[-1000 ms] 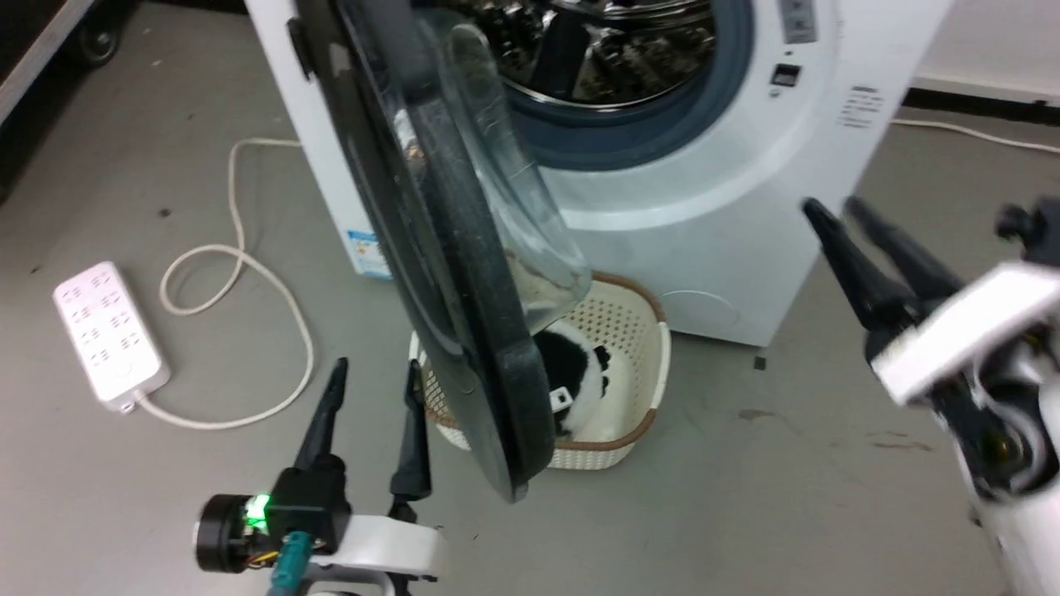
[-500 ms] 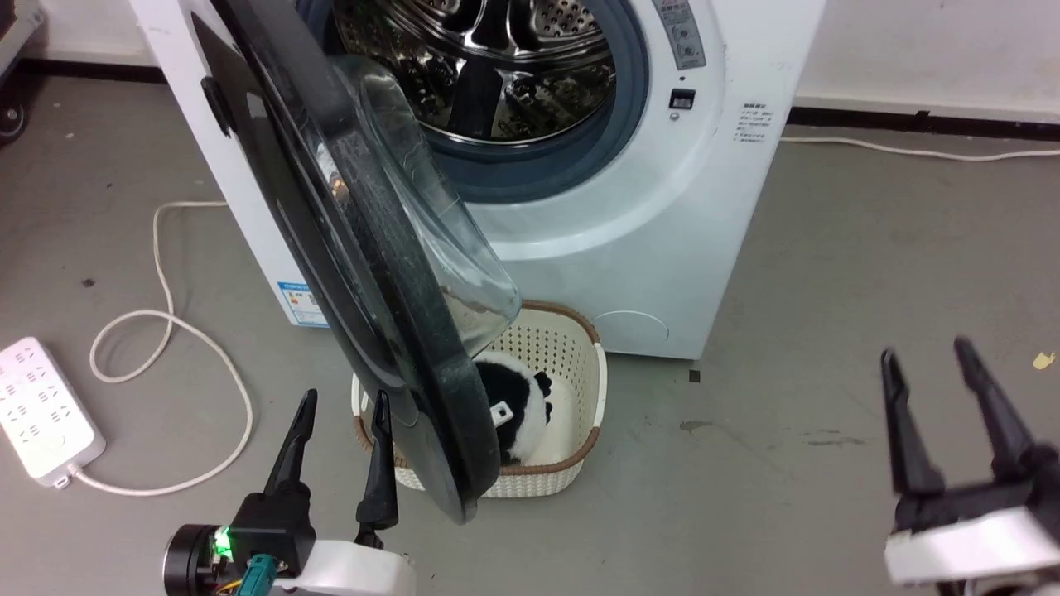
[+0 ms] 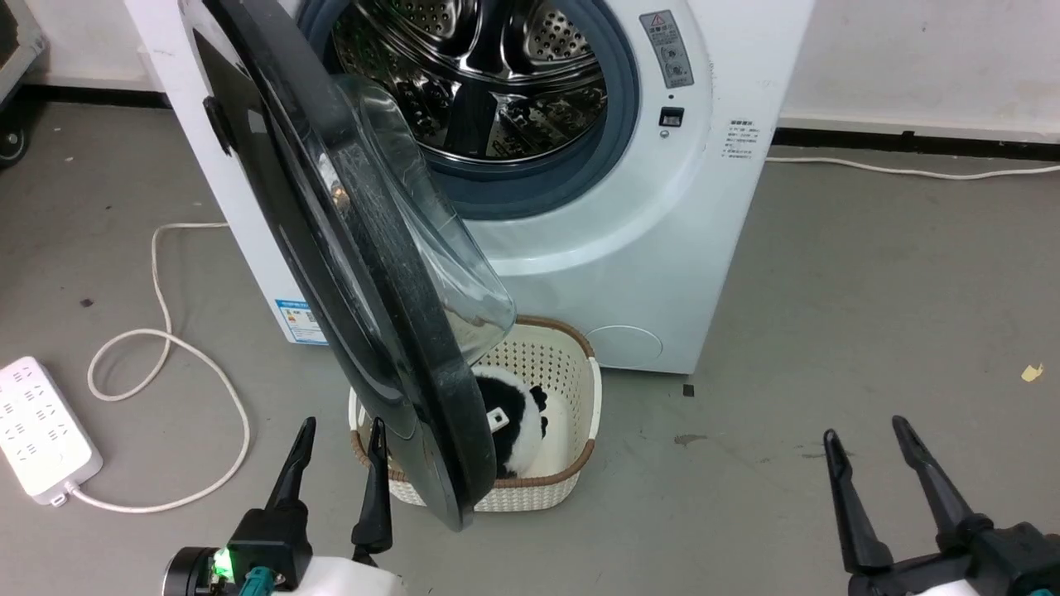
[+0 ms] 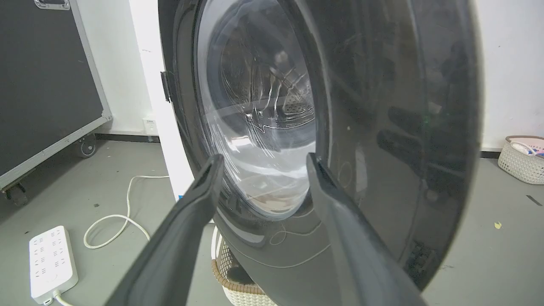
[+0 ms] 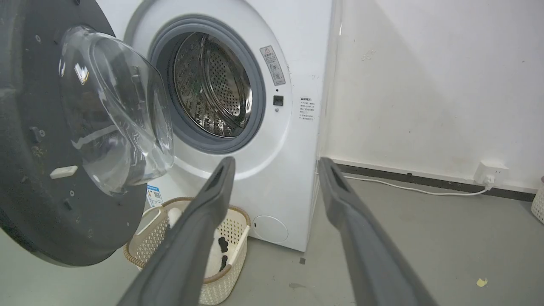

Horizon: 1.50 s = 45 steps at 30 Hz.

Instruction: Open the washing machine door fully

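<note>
Left gripper (image 3: 344, 422), lower left, stands open, empty; my clumsy push could swing the washing machine door (image 3: 281, 215) shut

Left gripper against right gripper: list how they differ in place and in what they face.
The left gripper sits close beside the lower edge of the washing machine door; the right gripper is well off to the side, over the floor. The left gripper faces the door's glossy outer side; the right gripper faces its inner side and the steel drum. Both are open and hold nothing.
</note>
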{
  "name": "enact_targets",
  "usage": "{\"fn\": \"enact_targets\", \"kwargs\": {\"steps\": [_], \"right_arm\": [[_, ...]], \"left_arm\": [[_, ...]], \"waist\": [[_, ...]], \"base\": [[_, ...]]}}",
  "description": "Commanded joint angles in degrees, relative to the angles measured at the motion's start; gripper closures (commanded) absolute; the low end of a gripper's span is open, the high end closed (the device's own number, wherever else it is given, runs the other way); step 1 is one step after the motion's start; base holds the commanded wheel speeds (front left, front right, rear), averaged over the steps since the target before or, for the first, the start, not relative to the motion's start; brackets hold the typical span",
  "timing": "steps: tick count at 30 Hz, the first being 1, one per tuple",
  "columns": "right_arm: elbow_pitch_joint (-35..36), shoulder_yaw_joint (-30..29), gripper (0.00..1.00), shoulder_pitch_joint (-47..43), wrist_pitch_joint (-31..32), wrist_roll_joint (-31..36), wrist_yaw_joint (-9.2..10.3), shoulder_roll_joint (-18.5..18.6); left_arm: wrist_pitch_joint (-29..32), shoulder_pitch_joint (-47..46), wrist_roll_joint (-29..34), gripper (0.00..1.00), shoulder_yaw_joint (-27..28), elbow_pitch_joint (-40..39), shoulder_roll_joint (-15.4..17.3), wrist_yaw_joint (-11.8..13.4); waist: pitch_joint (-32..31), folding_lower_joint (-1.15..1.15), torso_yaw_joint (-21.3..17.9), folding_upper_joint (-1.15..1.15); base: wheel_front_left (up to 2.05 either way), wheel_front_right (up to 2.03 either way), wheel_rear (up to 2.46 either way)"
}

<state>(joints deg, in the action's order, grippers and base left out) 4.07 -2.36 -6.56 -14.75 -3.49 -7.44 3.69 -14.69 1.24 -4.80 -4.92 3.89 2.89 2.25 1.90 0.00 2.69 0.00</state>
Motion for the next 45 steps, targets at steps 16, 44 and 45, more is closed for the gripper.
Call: {"fn": "enact_targets", "kwargs": {"steps": [16, 44, 45], "right_arm": [[-0.2, 0.6, 0.0, 0.7, -0.2, 0.3, -0.05, -0.8], [-1.2, 1.1, 0.0, 1.4, -0.2, -1.6, -0.05, -0.8], [-1.1, 1.1, 0.0, 1.4, -0.2, -1.6, -0.05, -0.8]], "left_arm": [[-0.3, -4.8, -1.3, 1.0, 3.8, -20.5, 0.0, 5.3], [5.4, -7.4, -3.4, 1.0, -23.5, -6.4, 0.0, 1.8], [5.2, -7.4, -4.2, 1.0, -23.7, -4.8, 0.0, 2.1]], "waist": [[0.4, 0.0, -0.3, 0.0], [1.3, 0.0, -0.5, 0.0], [1.3, 0.0, -0.5, 0.0]], "base": [[0.0, 0.0, 0.0], [0.0, 0.0, 0.0], [0.0, 0.0, 0.0]]}}
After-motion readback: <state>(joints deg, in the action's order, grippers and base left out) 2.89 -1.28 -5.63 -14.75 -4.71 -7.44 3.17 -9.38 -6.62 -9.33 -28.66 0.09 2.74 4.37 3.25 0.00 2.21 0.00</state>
